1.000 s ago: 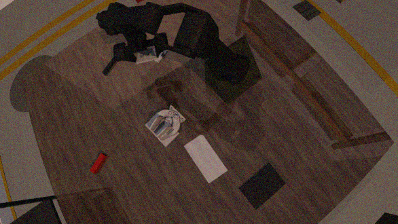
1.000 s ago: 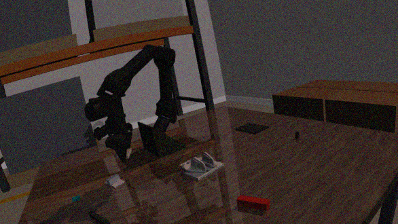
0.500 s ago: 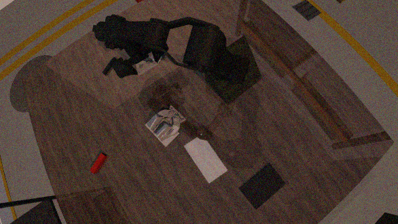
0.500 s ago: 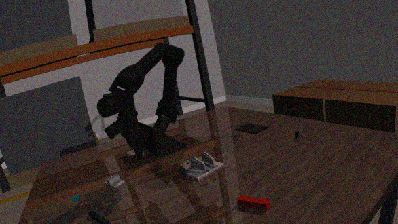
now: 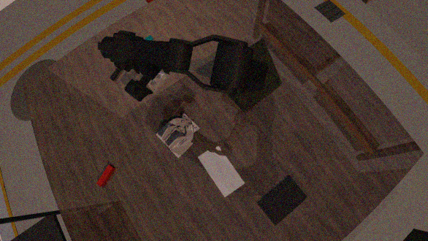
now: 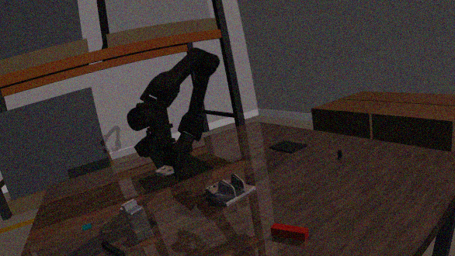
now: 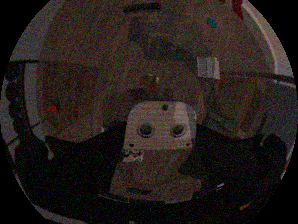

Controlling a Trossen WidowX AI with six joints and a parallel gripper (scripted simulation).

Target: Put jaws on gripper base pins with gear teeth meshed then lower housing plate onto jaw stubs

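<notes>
The gripper (image 5: 128, 79) (image 6: 164, 170) (image 7: 159, 131) is shut on the pale housing plate (image 5: 126, 77) (image 6: 165, 170) (image 7: 161, 116), which spans the fingers in the wrist view with two round holes showing. It hangs above the table, away from the gripper base. The light gripper base (image 5: 179, 151) (image 6: 241, 197) lies on the table. Two curved upright jaws (image 6: 227, 188) stand on it, close to each other; whether their teeth mesh is too dim to tell. In the top view the jaws and base blur together.
A pale ridged block (image 5: 158, 79) (image 6: 132, 209) (image 7: 208, 67) stands near the hand. A red block (image 5: 106, 175) (image 6: 290, 233) (image 7: 52, 108), a teal piece (image 5: 149, 37) (image 6: 86, 226) (image 7: 211, 23), a white rectangle (image 5: 221, 174) and a dark square (image 5: 282, 199) (image 6: 288, 146) are around.
</notes>
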